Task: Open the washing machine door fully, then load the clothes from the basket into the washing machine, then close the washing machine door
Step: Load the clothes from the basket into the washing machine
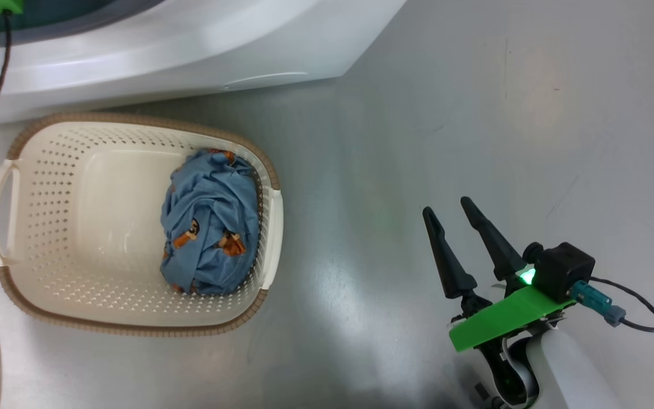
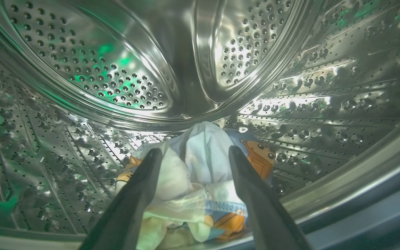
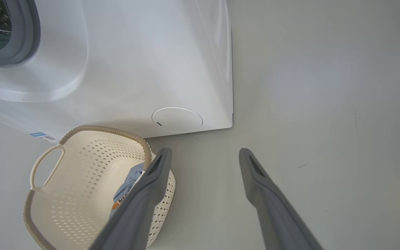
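In the head view, one bundle of clothes [image 1: 210, 224] lies in the basket [image 1: 134, 122] on the floor [image 1: 474, 113] just beside the washing machine [image 1: 191, 51], so loading looks about half done. The right gripper [image 1: 446, 205] hovers over bare floor, fingers spread, holding nothing. In the left wrist view, the left gripper [image 2: 196, 150] reaches into the steel drum [image 2: 116, 69], jaws wide apart. The other bundle [image 2: 200, 187] lies on the drum wall between them, apparently let go. In the right wrist view, the right gripper's parted fingers point past the basket's corner. Moving the basket bundle and closing the door are left.
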Robot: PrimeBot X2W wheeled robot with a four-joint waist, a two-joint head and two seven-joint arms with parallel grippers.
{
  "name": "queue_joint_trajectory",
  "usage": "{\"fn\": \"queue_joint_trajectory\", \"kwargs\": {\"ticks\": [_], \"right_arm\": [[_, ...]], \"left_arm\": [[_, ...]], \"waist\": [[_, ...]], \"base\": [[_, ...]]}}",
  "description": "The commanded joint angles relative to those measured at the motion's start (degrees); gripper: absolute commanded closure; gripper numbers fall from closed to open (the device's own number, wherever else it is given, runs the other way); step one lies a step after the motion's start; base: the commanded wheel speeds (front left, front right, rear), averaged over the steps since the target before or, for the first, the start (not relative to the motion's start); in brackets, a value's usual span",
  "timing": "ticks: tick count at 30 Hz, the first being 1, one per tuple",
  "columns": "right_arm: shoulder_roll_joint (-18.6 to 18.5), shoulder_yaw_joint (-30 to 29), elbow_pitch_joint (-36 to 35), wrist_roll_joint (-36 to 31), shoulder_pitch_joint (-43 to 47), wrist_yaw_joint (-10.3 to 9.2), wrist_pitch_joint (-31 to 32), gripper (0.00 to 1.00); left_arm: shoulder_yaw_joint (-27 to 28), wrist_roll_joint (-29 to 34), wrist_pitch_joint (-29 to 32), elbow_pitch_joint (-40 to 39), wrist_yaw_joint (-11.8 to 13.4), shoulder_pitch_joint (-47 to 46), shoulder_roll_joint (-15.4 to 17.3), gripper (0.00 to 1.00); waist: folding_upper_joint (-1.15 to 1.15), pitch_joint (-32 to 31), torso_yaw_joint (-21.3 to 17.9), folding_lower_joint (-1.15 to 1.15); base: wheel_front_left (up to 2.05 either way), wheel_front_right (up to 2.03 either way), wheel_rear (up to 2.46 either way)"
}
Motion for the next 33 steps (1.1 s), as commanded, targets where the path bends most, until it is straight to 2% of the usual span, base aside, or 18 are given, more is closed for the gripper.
{"fn": "queue_joint_trajectory", "kwargs": {"ticks": [1,12,18,25,33], "right_arm": [[0.2,1.1,-0.8,-0.1,0.7,0.35,-0.7,0.00],[0.2,-0.4,-0.2,-0.6,0.1,0.35,-0.7,0.00],[0.2,-1.2,0.2,-1.2,0.0,0.35,-0.7,0.00],[0.2,-2.0,0.6,-2.2,1.1,0.35,-0.7,0.00],[0.2,-2.7,0.0,-4.3,2.5,0.35,-0.7,0.00]], "left_arm": [[0.9,-0.5,-0.1,-1.0,-0.2,0.9,2.2,0.00],[1.6,-2.2,-0.1,-1.8,-0.6,5.8,-0.2,0.00],[2.1,-2.7,-0.1,-4.9,-1.1,10.8,-1.1,0.00],[3.6,-3.1,-0.1,-12.3,-1.6,19.3,-1.4,0.00],[6.4,-2.5,-0.1,-25.6,-1.9,32.2,-2.2,0.00]], "waist": [[0.00,-0.3,0.2,0.00],[0.00,-3.8,2.1,0.00],[0.00,-6.8,3.5,0.00],[0.00,-11.6,4.6,0.00],[0.00,-17.8,6.0,0.00]], "base": [[0.00,0.00,0.00],[0.00,0.00,0.00],[0.00,0.00,0.00],[0.00,0.00,0.00],[0.00,0.00,0.00]]}}
